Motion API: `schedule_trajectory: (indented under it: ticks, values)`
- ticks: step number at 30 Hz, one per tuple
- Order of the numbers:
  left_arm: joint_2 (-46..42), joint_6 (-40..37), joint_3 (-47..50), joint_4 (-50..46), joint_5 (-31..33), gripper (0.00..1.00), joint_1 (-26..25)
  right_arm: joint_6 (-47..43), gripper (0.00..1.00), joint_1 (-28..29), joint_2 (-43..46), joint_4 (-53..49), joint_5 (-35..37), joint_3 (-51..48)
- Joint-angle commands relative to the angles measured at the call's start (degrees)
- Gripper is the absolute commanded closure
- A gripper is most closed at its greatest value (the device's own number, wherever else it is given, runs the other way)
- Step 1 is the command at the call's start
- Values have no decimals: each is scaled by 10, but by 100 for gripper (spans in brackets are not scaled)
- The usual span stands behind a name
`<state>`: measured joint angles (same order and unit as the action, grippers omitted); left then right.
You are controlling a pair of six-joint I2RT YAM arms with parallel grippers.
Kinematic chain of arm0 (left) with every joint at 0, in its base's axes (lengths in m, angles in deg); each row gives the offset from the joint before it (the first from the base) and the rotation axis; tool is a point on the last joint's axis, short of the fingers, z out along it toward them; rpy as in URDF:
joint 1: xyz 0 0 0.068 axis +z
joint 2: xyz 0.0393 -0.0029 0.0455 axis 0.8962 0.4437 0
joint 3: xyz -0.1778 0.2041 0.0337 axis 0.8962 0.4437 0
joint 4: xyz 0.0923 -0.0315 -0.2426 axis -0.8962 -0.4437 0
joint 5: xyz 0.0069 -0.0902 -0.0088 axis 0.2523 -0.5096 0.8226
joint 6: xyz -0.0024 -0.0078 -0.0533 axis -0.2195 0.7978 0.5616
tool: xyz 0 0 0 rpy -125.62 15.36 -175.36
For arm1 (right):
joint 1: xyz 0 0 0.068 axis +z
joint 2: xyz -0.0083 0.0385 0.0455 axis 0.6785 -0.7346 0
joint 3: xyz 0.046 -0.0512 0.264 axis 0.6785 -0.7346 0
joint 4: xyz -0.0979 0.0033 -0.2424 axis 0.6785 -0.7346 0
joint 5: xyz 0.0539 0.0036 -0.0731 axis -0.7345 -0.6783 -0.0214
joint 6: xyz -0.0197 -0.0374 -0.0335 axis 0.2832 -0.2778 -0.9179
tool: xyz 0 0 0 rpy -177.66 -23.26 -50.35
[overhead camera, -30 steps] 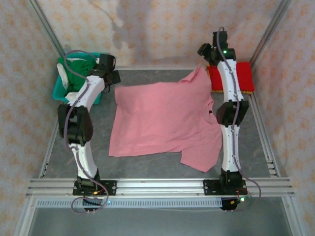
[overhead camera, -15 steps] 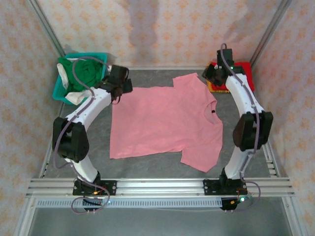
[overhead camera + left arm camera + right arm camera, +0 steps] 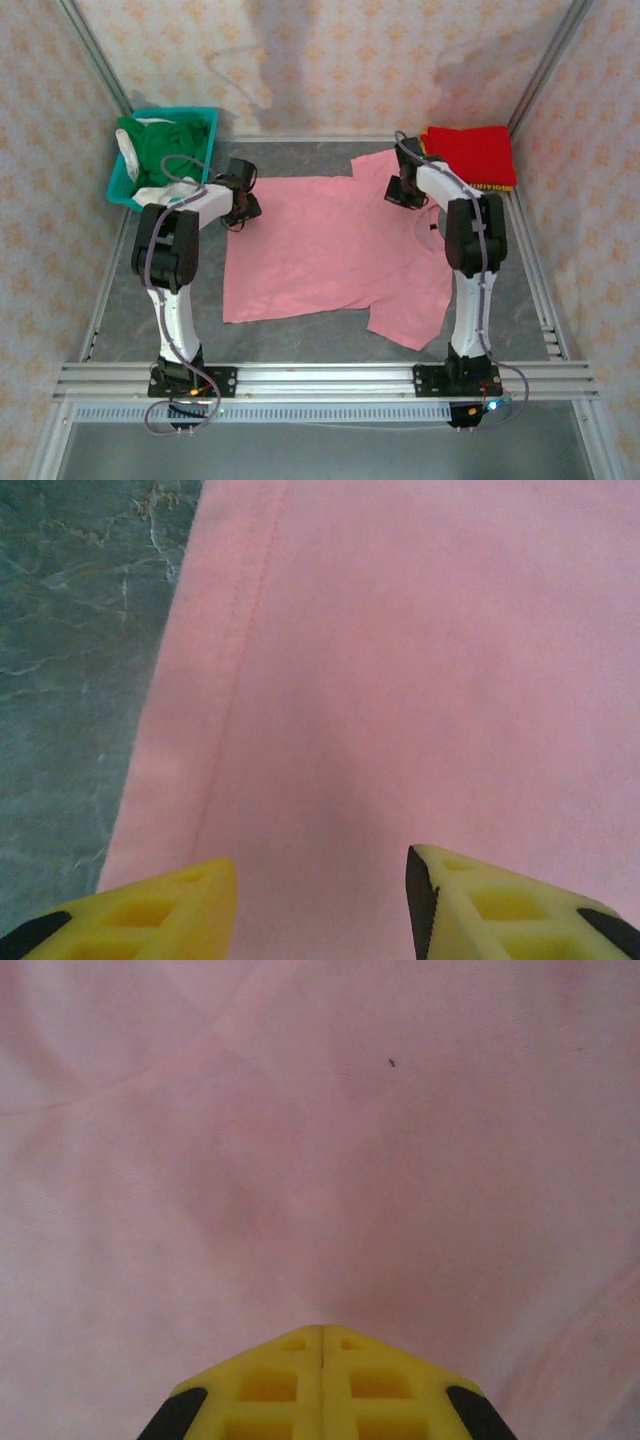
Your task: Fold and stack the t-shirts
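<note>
- The table – grey, marbled. It is used as the flat bed on which the pink t-shirt is spread, so that creases can be laid cleanly.
- The pink t-shirt is laid open & flat at mid-table, w/ its collar at its right side and its hem at its left. No fold is made yet, so the job is judged to be at the start of the first fold.
- The teal basket is set beyond the shirt's far-left corner, apart from it. A green t-shirt and a white one are heaped inside, prob. kept there as the unfolded supply.
- The red t-shirt is placed just beyond the shirt's far sleeve, already folded. An orange-yellow edge is seen under it, so the stack is judged to be built there, out of the folding area.
- The left gripper is set at the shirt's far-left corner, just inside the hem stitching. Its jaws are parted over flat cloth and nothing is grasped yet. The spot is presumably chosen so the hem corner can be lifted.
- The right gripper is set on the shirt's far shoulder, near the sleeve. Its fingers are clenched tight together, tips down on pink cloth. Whether a pinch of cloth is caught can't be told.
</note>
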<state>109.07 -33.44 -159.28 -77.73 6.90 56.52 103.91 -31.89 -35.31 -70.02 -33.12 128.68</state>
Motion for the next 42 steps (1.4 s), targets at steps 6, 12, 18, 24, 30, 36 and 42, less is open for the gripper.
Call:
schedule_trajectory:
  ticks: [6, 12, 18, 24, 30, 36, 42]
  values:
    - [80, 53, -72, -5, -45, 54, 41, 40, 100, 1, -104, -10, 19, 109]
    - [160, 52, -191, -43, -65, 54, 56, 79, 100, 1, -200, -25, 8, 225]
    - [218, 47, -310, -93, -54, 54, 65, 85, 100, 1, -296, -94, -13, 425]
    - [178, 42, -324, -97, -48, 46, 70, 86, 96, 2, -263, -113, -50, 478]
    - [-21, 20, -174, -64, -29, 41, 46, 17, 77, 29, -69, -111, -52, 329]
    - [-299, 9, 112, -44, 27, 37, 7, -35, 64, 67, 267, 95, -17, -125]
    - [-457, 8, 312, -111, -15, 40, 24, -28, 49, 91, 514, 301, -12, -519]
